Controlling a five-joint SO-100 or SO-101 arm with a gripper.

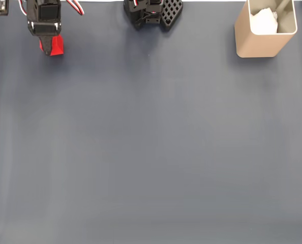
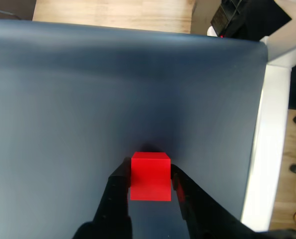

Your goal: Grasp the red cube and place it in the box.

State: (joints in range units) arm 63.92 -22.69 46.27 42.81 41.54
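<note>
In the wrist view the red cube (image 2: 150,177) sits between the two black fingers (image 2: 119,191), which press against its left and right faces, so the gripper (image 2: 149,185) is clenched on it. A cube has no long axis; its faces lie square to the fingers, top face toward the camera. Whether it rests on the dark blue counter (image 2: 88,99) or hangs just above it I cannot tell. In the fixed view the cube (image 1: 53,46) is at the far left, beneath the gripper (image 1: 50,47), well apart from the tan box (image 1: 260,40) standing upright at the far right, with a white lump (image 1: 264,21) inside. The black lattice base (image 1: 158,14) stands between them.
</note>
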